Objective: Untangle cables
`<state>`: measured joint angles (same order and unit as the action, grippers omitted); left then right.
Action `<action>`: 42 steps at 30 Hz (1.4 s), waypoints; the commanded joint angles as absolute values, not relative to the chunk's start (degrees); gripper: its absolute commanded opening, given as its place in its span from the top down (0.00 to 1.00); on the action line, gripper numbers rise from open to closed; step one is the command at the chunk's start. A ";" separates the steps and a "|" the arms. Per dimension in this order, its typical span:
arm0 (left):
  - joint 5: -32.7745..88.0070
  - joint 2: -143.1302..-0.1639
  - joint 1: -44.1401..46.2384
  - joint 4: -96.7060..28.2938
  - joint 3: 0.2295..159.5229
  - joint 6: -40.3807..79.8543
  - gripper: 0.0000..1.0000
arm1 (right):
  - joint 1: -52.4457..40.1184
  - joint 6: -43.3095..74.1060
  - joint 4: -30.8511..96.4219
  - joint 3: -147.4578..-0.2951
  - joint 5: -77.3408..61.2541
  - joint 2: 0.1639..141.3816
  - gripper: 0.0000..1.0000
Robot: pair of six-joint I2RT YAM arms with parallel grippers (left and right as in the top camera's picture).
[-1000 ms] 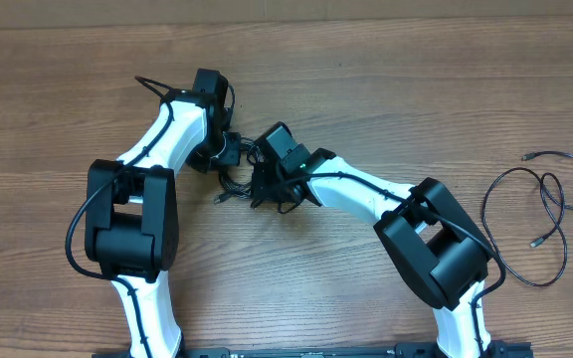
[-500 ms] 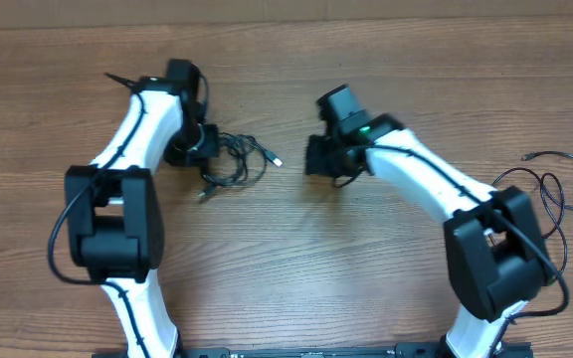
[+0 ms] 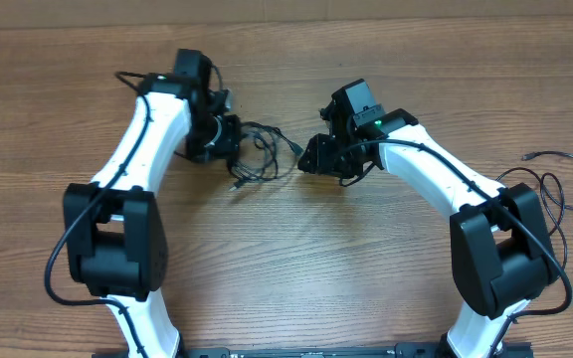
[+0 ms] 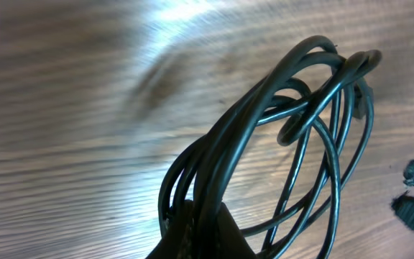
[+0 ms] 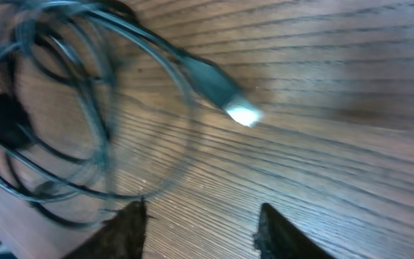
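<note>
The left claw (image 3: 227, 147) is largely hidden under its own wrist. It is clamped on the cable bundle (image 3: 257, 157), whose tangled loops stretch sideways from it toward the right claw (image 5: 201, 216) over the wooden surface (image 3: 286, 278). One blurred plug (image 5: 225, 97) points at that claw, whose fingers stand apart around nothing. Beyond the right arm, a second cable (image 3: 557, 204) is partly covered by it.
</note>
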<state>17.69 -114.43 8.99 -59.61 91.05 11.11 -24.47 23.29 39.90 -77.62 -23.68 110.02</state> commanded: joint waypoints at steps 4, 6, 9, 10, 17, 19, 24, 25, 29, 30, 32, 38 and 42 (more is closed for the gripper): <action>27.49 -115.42 8.78 -58.22 90.48 14.85 0.96 | -24.69 31.73 36.86 -77.14 -24.56 113.58 0.46; 30.50 -115.42 8.34 -58.17 90.48 14.79 0.96 | -24.75 33.23 35.42 -77.14 -24.53 114.65 0.47; 33.93 -115.42 8.19 -58.22 90.48 12.86 0.96 | -24.80 33.21 33.23 -77.14 -24.45 115.85 0.56; 35.31 -115.42 8.19 -58.30 90.48 11.46 0.96 | -24.80 33.19 32.51 -77.14 -23.86 115.94 0.67; 19.99 -115.42 8.19 -59.40 90.48 9.32 0.96 | -22.48 29.45 35.07 -77.36 -17.98 115.42 0.96; 12.71 -115.42 7.88 -60.36 90.48 10.92 0.96 | -20.71 27.81 36.69 -77.38 -17.98 114.61 0.96; 1.34 -115.42 6.31 -63.26 90.45 12.05 0.96 | -14.31 23.62 42.22 -77.36 -13.37 113.36 0.96; -0.34 -115.42 5.74 -63.42 90.45 12.05 0.96 | -12.58 22.13 43.72 -77.36 -11.49 113.36 0.96; -0.64 -115.42 4.69 -63.44 90.45 12.03 0.95 | -9.58 20.82 46.09 -77.34 -8.47 113.36 0.96; -0.56 -115.42 4.54 -63.55 90.45 12.03 0.95 | -9.15 20.03 46.35 -77.32 -8.56 113.36 0.96; -0.56 -115.42 4.45 -63.72 90.45 12.03 0.93 | -8.86 19.38 46.81 -77.32 -8.60 113.36 0.96; 7.90 -116.03 4.67 -63.61 89.82 12.01 0.90 | -9.72 19.38 46.76 -77.30 -18.87 113.36 0.87; 14.20 -116.88 4.75 -62.48 88.64 12.03 0.93 | -11.07 19.44 45.89 -77.30 -24.08 113.38 0.57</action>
<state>7.27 -115.39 4.14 -63.00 89.91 11.88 -9.96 19.97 46.46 -77.54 -17.93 114.56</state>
